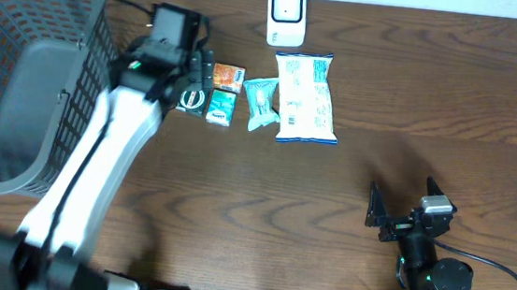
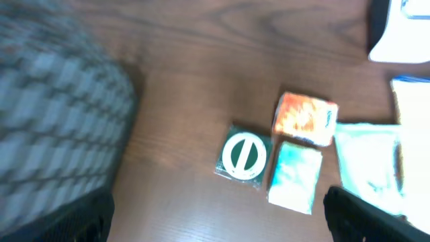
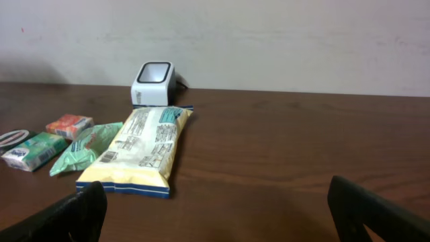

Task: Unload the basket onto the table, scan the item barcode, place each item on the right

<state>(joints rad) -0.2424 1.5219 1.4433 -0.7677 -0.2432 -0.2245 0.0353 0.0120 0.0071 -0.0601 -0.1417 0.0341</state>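
Note:
Several items lie in a row on the table: a flat green pack with a white ring (image 1: 190, 100) (image 2: 244, 156), an orange box (image 1: 228, 75) (image 2: 306, 118), a teal-and-white packet (image 1: 221, 106) (image 2: 295, 176), a teal pouch (image 1: 262, 101) (image 3: 84, 148) and a large yellow snack bag (image 1: 306, 98) (image 3: 138, 151). The white barcode scanner (image 1: 286, 14) (image 3: 154, 84) stands behind them. My left gripper (image 1: 197, 79) (image 2: 218, 225) hovers open just left of the ring pack, holding nothing. My right gripper (image 1: 405, 203) (image 3: 225, 215) rests open at the front right, far from the items.
A grey mesh basket (image 1: 20, 77) (image 2: 60, 128) fills the table's left side, close beside my left arm. Bare wood lies between the snack bag and my right gripper. A wall rises behind the scanner.

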